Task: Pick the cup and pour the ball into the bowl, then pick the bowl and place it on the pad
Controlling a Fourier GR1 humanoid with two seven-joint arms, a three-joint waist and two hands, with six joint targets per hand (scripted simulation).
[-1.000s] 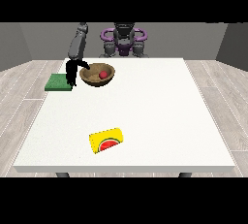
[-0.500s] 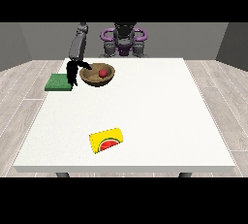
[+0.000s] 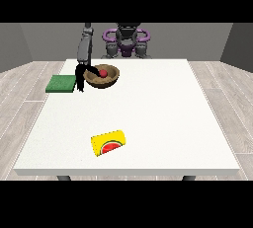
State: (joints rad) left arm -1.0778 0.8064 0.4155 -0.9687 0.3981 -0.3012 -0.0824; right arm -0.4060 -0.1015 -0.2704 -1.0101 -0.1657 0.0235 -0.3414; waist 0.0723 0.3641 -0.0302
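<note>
A brown bowl point(image 3: 109, 80) with a red ball point(image 3: 103, 73) inside stands at the table's far left. The hand at the view's left point(image 3: 79, 77) hangs at the bowl's left rim, its fingers pointing down outside the wall and its thumb reaching over the rim, not yet pinching it. The green pad point(image 3: 61, 84) lies flat just left of this hand, at the table's edge. A yellow cup point(image 3: 108, 143) with a watermelon picture lies on its side near the front of the table. No hand shows at the view's right.
The white table point(image 3: 163, 113) stretches wide to the right and front of the bowl. The robot's purple and grey torso point(image 3: 126, 39) stands behind the far edge. Grey floor surrounds the table.
The hand at the view's left has edged slightly towards the bowl's rim. The bowl has shifted slightly to the right and the ball has rolled a little inside it; pad and cup stay where they were.
</note>
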